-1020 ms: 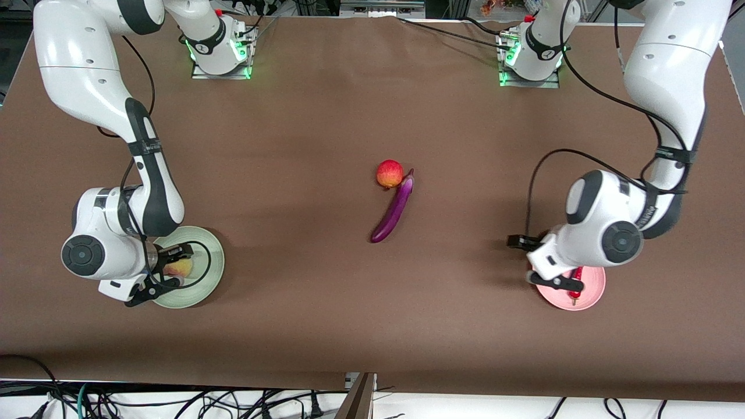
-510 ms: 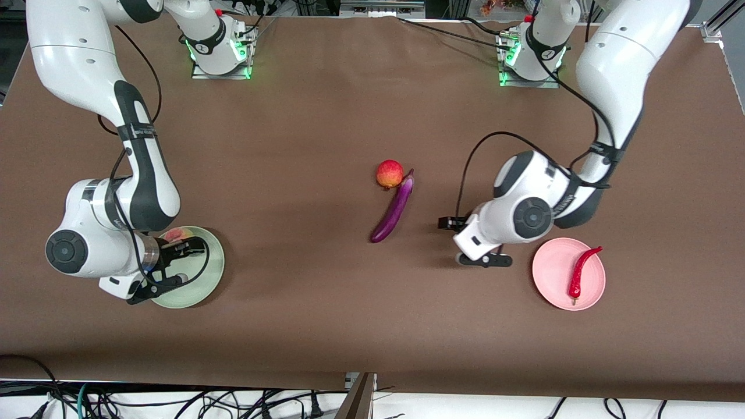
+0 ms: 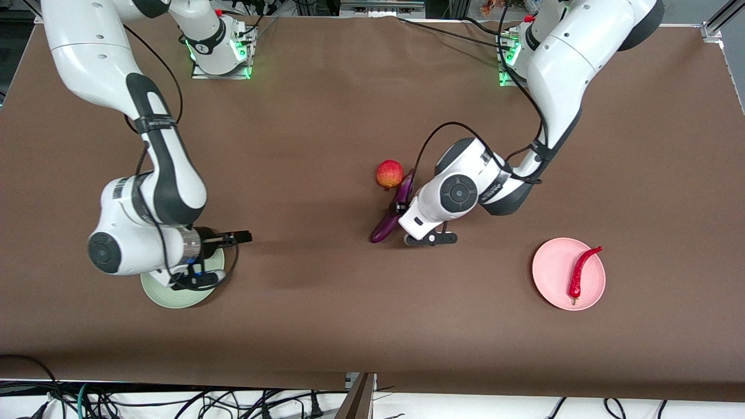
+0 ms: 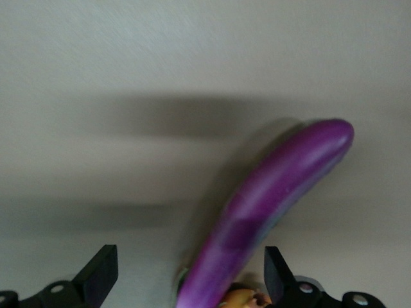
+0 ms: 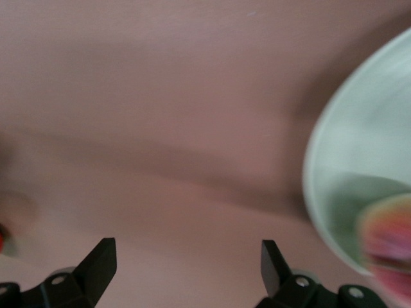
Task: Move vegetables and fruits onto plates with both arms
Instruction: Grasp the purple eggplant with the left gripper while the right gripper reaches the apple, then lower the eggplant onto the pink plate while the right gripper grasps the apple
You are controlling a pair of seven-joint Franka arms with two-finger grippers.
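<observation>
I log: table [image 3: 326, 326]; left gripper [image 4: 189, 273] over the eggplant [image 3: 389, 224], fingers spread, empty; right gripper [image 5: 183, 269] released beside the green plate [image 3: 169, 297] holding the peach [image 5: 388, 247]; pink plate [image 3: 553, 273] with chili [image 3: 581, 270]; apple [image 3: 389, 173] touching the eggplant.

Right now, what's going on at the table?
The left gripper hangs open over the eggplant, which lies on the table touching the apple. The right gripper is open by the green plate, where the peach lies. The chili is on the pink plate.
</observation>
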